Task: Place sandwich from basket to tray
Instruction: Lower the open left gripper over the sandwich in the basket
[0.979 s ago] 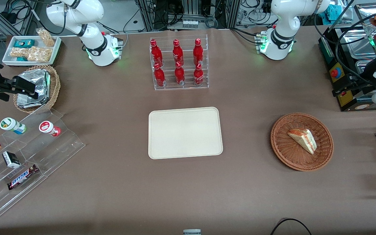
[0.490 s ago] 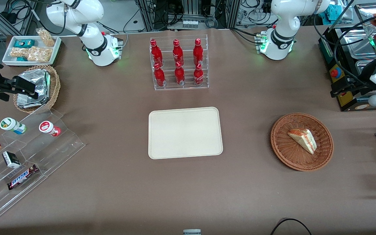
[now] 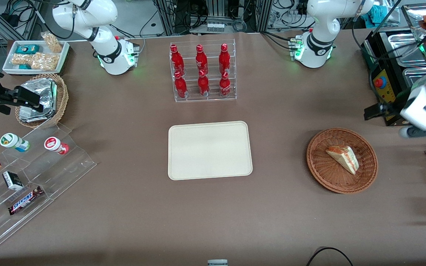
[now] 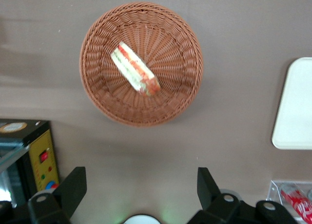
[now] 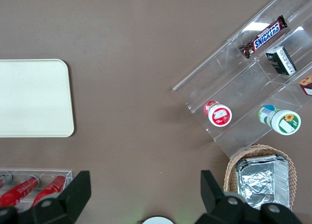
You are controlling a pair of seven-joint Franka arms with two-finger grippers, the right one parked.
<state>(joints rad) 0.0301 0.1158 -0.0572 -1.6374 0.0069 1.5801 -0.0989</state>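
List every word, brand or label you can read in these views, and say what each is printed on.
"SNICKERS": on the candy bar on the clear stepped stand, also legible in the right wrist view.
Too small to read: bottle labels in the rack, lidded cup tops, small black box.
Sandwich, basket, tray: no text.
The gripper hovers above the table beside the basket, jaws open.

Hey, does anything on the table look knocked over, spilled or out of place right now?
Nothing stands out. The sandwich lies intact in the basket, the tray sits flat and bare, and the red bottles stand upright in their rack. The gripper is open, above the table and clear of the basket.
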